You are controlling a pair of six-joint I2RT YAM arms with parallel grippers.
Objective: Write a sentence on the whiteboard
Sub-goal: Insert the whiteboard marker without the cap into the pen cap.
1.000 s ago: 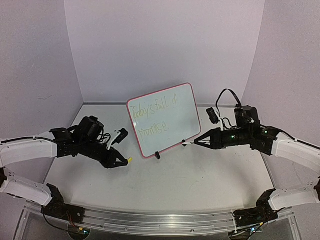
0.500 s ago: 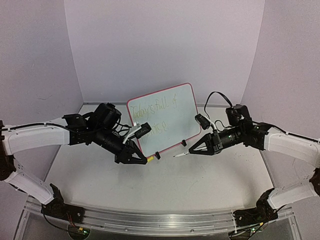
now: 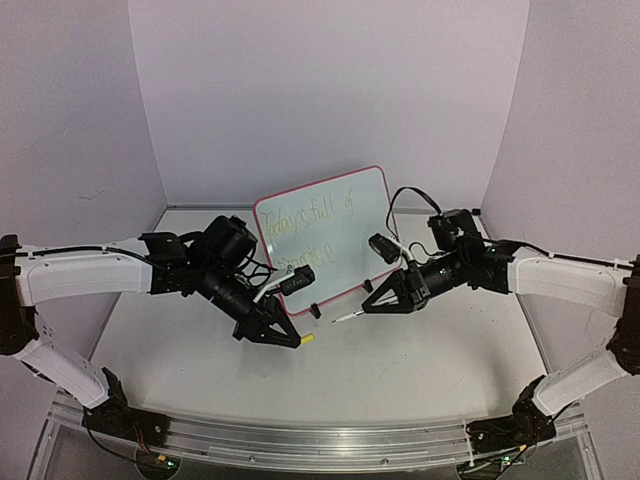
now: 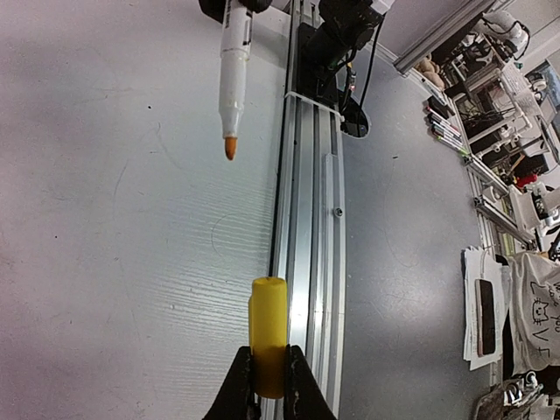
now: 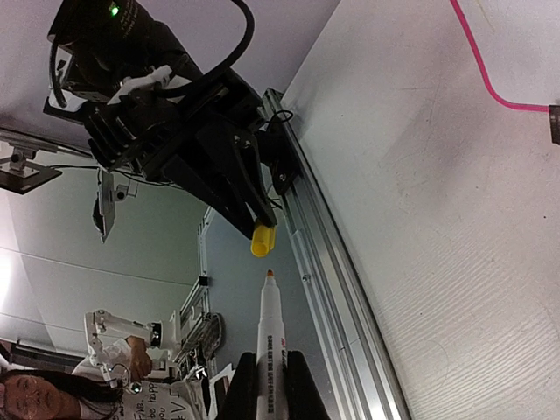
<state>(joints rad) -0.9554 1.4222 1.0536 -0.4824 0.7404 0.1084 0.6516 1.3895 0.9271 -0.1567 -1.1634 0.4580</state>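
Your sentence [image 3: 305, 224] on the whiteboard [image 3: 362, 215]: faint, 2nd line partly blocked. L gripper [image 4: 268, 389] pinches stubby yellow cap [image 4: 268, 324]; R gripper [image 5: 268, 374] clamps slim white marker [image 5: 268, 319], orange tip.

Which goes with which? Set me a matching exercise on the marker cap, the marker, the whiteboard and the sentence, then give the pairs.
1 yellow marker cap
2 marker
3 whiteboard
4 sentence

a faint yellow-green cursive
b pinched in the left gripper
c standing on the table
d uncapped, in the right gripper

Pairs: 1-b, 2-d, 3-c, 4-a
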